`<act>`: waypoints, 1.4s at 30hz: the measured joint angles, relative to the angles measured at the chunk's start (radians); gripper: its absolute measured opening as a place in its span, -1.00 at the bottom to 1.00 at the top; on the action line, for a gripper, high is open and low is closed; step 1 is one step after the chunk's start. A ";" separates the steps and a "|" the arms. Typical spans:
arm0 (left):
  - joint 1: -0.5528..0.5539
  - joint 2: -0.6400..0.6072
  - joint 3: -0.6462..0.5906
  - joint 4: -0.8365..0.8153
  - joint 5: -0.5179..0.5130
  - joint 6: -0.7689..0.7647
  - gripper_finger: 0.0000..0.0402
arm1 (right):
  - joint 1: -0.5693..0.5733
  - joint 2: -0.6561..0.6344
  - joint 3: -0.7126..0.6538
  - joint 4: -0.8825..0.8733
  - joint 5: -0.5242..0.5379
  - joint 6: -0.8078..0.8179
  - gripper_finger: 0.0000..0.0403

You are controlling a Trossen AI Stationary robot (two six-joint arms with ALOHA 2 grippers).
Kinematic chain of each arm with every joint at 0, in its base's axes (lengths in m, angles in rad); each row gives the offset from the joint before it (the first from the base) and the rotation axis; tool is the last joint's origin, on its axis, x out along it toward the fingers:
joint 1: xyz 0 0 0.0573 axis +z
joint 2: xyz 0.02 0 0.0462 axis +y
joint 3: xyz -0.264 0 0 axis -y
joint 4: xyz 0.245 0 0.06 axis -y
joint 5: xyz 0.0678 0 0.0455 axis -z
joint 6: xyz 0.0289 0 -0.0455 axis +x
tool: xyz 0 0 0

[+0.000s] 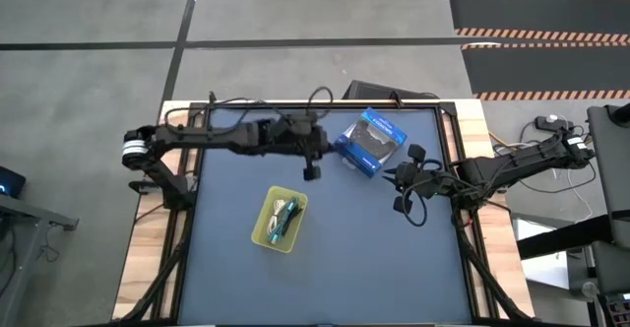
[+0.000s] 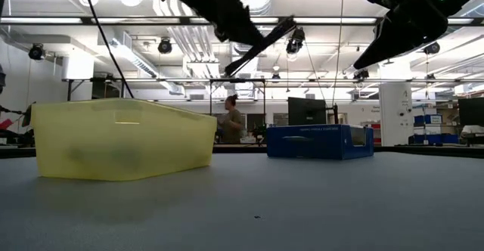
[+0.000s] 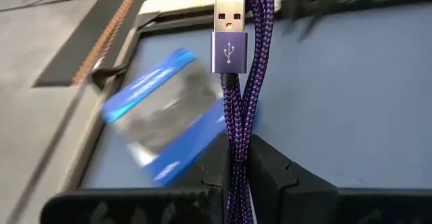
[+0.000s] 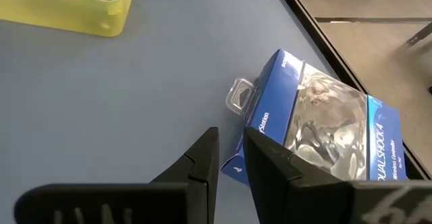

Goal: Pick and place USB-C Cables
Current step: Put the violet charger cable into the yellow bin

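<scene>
Fingers of my left gripper (image 3: pixel 237 166) pinched the purple cable (image 3: pixel 241 82) above the worktop (image 1: pixel 345 248), by the blue box's left corner. My right gripper (image 4: pixel 231 158) hung by the blue box (image 4: pixel 324 126), fingers nearly together, holding nothing.

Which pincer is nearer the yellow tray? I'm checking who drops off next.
Left. The left pincer, shut on the purple cable, hangs by the blue box's left corner. The right pincer sits farther off, to the tray's right, below the blue box.

One purple cable (image 3: pixel 237 109), one yellow tray (image 1: pixel 264 230), one blue retail box (image 1: pixel 371 142), two robot arms, one person (image 2: pixel 232 119)
</scene>
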 joint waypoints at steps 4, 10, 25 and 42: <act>-0.084 0.000 -0.044 0.130 0.000 -0.076 -0.91 | 0.000 0.000 -0.001 0.001 0.000 -0.019 -0.71; -0.188 0.000 -0.115 0.345 -0.005 -0.186 -0.91 | 0.000 0.000 -0.001 0.025 0.000 -0.073 -0.71; -0.341 0.000 -0.186 0.455 -0.135 -0.548 -0.91 | 0.000 0.000 0.013 0.233 -0.004 -0.327 -0.71; -0.421 -0.081 -0.142 -0.408 -0.126 -1.422 -0.91 | 0.000 0.000 0.013 0.398 -0.001 -0.556 -0.71</act>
